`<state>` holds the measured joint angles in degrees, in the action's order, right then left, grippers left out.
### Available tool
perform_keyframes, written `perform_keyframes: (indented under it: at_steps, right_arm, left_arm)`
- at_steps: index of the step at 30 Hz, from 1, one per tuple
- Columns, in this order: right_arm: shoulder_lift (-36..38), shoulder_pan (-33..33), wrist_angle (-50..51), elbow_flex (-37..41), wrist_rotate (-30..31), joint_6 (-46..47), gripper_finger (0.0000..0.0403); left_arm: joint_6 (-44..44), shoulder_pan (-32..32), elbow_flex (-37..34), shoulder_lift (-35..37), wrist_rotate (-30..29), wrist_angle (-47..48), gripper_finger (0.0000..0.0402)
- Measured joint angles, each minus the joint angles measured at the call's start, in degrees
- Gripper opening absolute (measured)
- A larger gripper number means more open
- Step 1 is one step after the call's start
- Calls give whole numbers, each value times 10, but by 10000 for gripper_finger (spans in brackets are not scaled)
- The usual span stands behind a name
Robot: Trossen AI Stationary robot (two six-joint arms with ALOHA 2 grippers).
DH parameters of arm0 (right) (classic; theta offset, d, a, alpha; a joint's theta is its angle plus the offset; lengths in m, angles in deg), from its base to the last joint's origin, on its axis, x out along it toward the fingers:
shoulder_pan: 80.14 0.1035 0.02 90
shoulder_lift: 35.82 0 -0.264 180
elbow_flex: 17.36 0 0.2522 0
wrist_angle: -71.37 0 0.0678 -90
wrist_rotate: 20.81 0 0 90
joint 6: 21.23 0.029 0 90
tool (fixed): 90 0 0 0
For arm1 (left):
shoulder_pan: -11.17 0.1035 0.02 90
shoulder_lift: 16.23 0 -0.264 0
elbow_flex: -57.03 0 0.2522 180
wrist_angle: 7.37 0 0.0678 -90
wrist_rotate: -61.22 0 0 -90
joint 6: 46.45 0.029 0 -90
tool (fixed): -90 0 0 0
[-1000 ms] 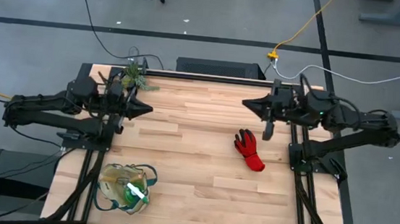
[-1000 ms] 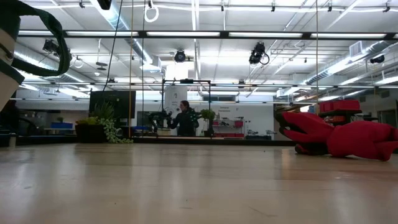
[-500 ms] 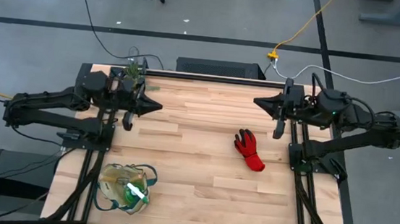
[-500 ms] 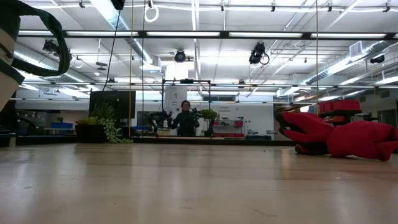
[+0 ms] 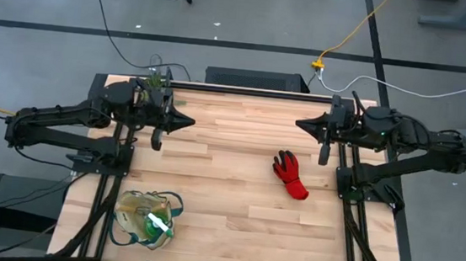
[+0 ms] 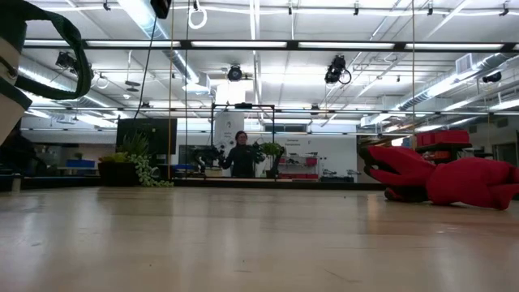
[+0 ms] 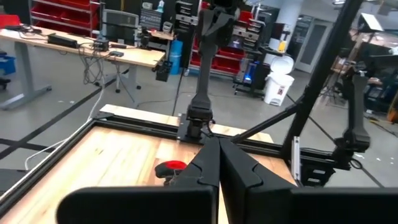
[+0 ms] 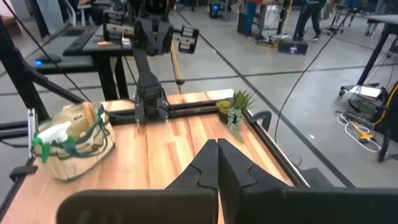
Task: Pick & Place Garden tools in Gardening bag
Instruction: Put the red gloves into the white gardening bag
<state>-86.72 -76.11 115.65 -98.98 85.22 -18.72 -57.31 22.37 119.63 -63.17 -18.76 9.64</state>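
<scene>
Left hand [image 5: 190, 122] has moved out from the far-left corner toward the counter's middle over the last second, fingers pressed together, holding nothing. Right hand [image 5: 301, 122] has pulled back a little toward the right edge and now sits near the far-right side, also closed and empty. Neither is near a tool, so my read is both arms are between picks, probably repositioning.

Glove [image 5: 291, 175] lies on the counter [image 5: 226, 206] right of centre, nearer the right edge, untouched; it is the only loose tool in sight. Bag [image 5: 146, 219] sits at the near-left corner, with a green spray item [image 5: 157, 224] already inside, so the task looks mostly done, glove left.

Plant [image 5: 154, 82] at the far-left corner is largely covered by the left arm. Wooden-handled tools: a handle end seems to poke from the bag in the right wrist view, hard to confirm. Low view shows the glove, the plant and a strip of bag; a person stands far behind.
</scene>
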Motion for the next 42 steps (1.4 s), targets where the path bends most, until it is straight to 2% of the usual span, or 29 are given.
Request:
perform_keyframes:
  at_steps: [10, 26, 35, 42]
  right_arm:
    - [-14, 0, 53, 0, 0, 26, 1]
    - [-63, 0, 164, 0, -5, 113, 46]
    - [-91, 0, 230, 0, 0, 204, 64]
    - [-113, 0, 302, 0, 34, 323, 89]
  left_arm:
    - [14, 0, 0, 0, -24, 0, 13]
    - [10, 0, 0, 0, -24, 0, 15]
    - [10, 0, 0, 0, -24, 1, 11]
    - [10, 0, 0, 0, -24, 6, 10]
